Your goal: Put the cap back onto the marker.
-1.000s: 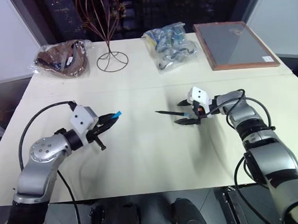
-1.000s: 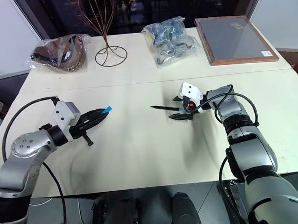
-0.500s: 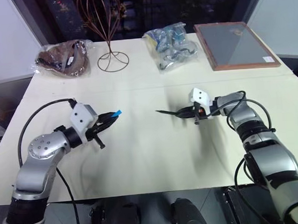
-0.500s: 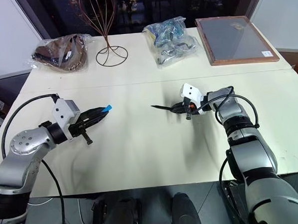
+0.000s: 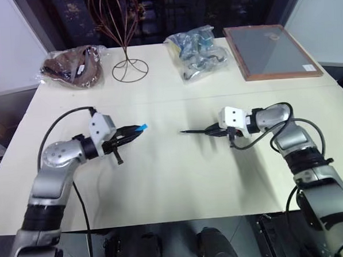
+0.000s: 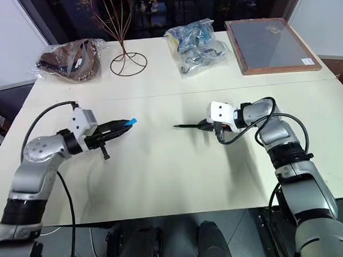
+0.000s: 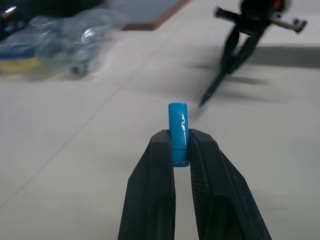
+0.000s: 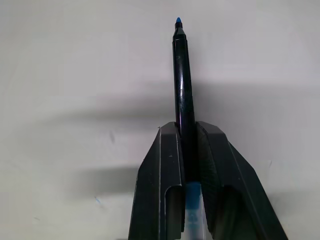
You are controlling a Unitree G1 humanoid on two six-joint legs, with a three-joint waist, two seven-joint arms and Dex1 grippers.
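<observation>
Now both pieces are in hand above the table (image 5: 174, 180). Nearest, the left gripper (image 5: 138, 130) pinches the blue cap (image 7: 178, 131); opposite, well apart, the right gripper (image 5: 209, 130) clamps the black marker (image 8: 182, 80), tip toward the cap (roughly facing). Next move, likely: align both ends, then close the gap.
</observation>
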